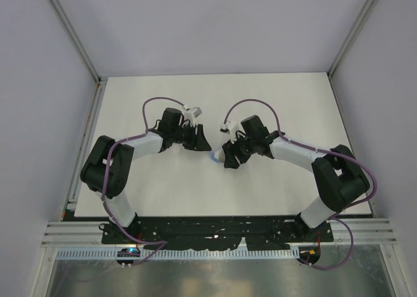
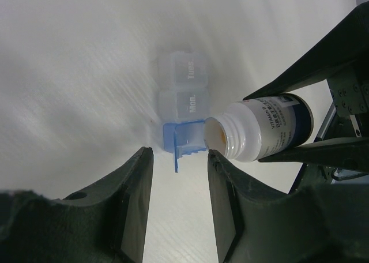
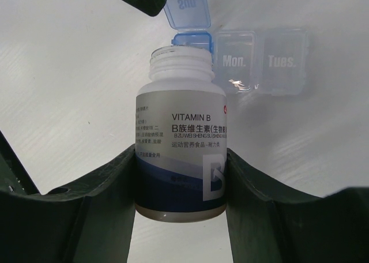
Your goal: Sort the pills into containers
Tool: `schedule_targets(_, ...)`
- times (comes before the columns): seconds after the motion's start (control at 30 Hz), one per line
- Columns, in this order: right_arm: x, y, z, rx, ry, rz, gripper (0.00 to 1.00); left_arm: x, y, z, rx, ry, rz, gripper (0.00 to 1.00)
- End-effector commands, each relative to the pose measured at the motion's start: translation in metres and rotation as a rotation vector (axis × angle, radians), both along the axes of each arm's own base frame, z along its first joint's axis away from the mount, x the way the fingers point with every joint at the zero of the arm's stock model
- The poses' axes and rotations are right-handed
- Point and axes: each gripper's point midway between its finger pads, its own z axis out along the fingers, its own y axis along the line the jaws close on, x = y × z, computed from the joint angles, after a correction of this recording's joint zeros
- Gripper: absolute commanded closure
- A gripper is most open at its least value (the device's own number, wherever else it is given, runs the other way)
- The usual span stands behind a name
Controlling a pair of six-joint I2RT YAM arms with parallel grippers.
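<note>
The right gripper [image 3: 180,179] holds a capless vitamin B bottle [image 3: 180,119] by the pill box [image 3: 262,61], near its open blue slot [image 2: 184,137]. The left gripper [image 2: 179,159] is open and empty.

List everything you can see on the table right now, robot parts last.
Vitamin B bottle: one, white with a dark blue label, cap off, clamped in the right gripper, mouth at the organiser's blue cell.
pill organiser: one strip, three cells seen, one blue with its lid up and two clear ones shut, lying on the table.
table: one, white, under everything.
left gripper: one, black, open and empty, near the organiser.
right gripper: one, black, shut on the bottle.
</note>
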Motion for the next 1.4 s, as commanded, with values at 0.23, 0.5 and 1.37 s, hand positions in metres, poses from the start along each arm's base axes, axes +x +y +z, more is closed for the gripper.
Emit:
schedule_targets(0.23, 0.0108, 0.0096, 0.0139, -0.002, -0.007, -0.018, 0.94, 0.0017, -0.0043, 0.0246, -0.059, -0.057, -0.019, 0.56)
schedule_targets(0.5, 0.0095, 0.0089, 0.0136, -0.032, -0.002, -0.017, 0.94, 0.0003, -0.0044, 0.0264, -0.067, -0.056, -0.017, 0.57)
schedule_targets(1.37, 0.0065, 0.0082, 0.0152, -0.112, 0.034, 0.014, 0.94, 0.0005, -0.0036, 0.0235, -0.062, -0.051, -0.009, 0.55)
